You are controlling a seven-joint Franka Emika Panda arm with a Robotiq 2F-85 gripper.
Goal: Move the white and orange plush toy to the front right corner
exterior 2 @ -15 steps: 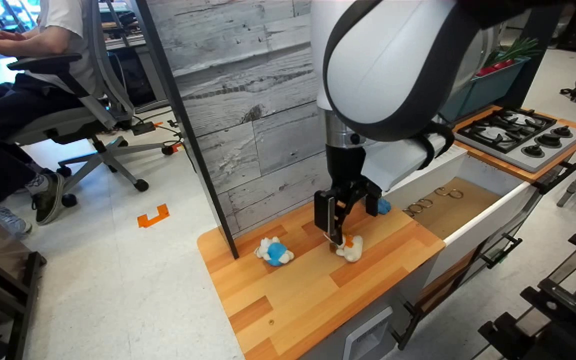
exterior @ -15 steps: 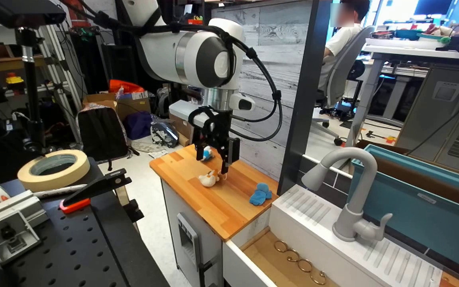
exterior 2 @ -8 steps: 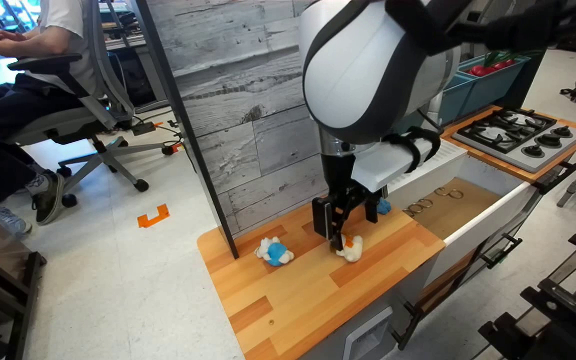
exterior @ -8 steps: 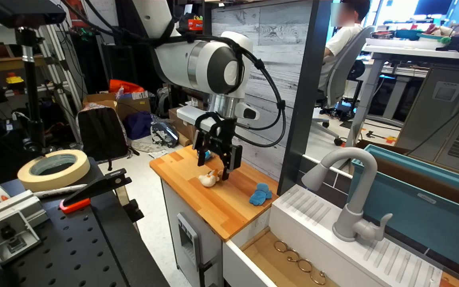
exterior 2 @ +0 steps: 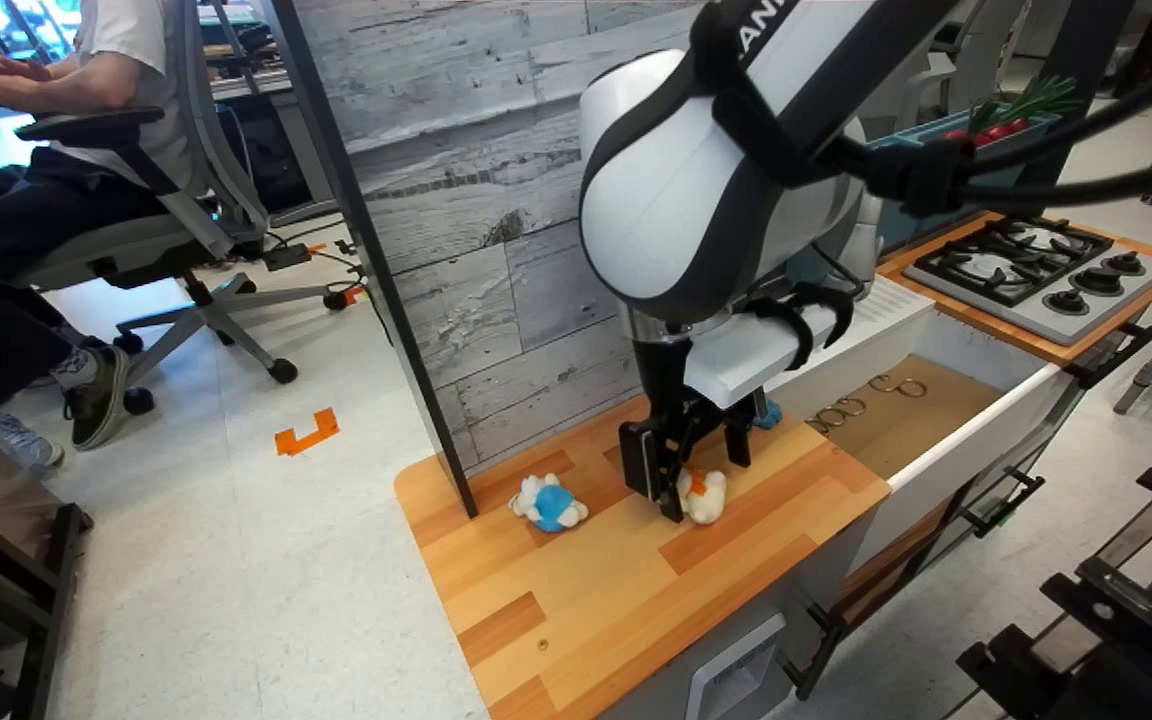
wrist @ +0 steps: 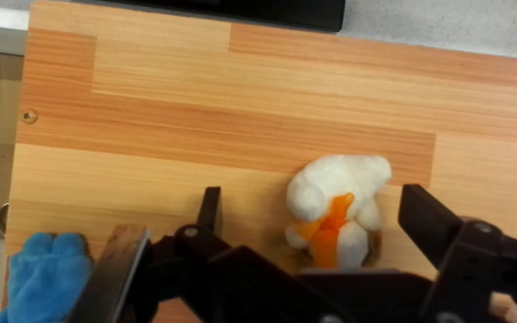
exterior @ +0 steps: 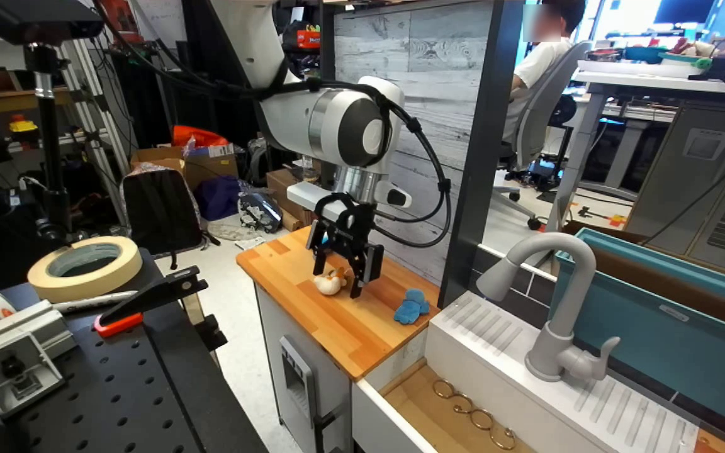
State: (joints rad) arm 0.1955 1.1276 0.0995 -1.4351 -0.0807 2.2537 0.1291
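The white and orange plush toy [exterior: 328,285] lies on the wooden countertop [exterior: 362,340]; it also shows in an exterior view [exterior 2: 708,502] and in the wrist view [wrist: 339,184]. My gripper [exterior: 337,284] is low over the countertop and open. In the wrist view its fingers [wrist: 311,197] stand on either side of the toy, with a gap on both sides. In an exterior view a finger of the gripper [exterior 2: 706,488] hides part of the toy. Facing the cabinet front, the front right corner [exterior: 357,370] is beside the sink; it also shows in an exterior view [exterior 2: 871,488].
A blue toy [exterior: 411,307] lies near the sink side; it also shows in the wrist view [wrist: 47,273]. A blue and white toy [exterior 2: 548,503] lies near the wall panel [exterior 2: 576,300]. The sink basin [exterior: 394,415] with a faucet [exterior: 554,314] adjoins the countertop.
My gripper has moved down, and its fingertips are now at about the height of the plush toy. The toys have not moved.
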